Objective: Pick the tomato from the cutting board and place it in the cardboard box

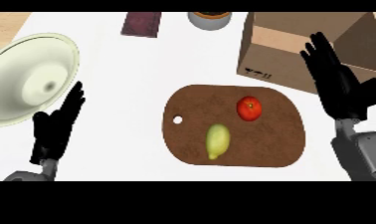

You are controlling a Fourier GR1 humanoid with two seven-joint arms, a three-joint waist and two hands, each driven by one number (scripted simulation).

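A red tomato [249,108] lies on the brown cutting board [279,138], toward its upper right. Beside it, lower on the board, lies a pale yellow-green squash [217,141]. The open cardboard box [283,51] stands at the upper right, just beyond the board. My right hand [339,86] is held up open at the right edge, in front of the box and to the right of the tomato, touching nothing. My left hand [57,126] rests open at the lower left, fingers up, far from the board.
A large pale bowl [33,76] sits at the left edge, just above my left hand. A dark maroon book-like object [141,23] and a grey pot [210,19] stand along the far edge. White counter shows between bowl and board.
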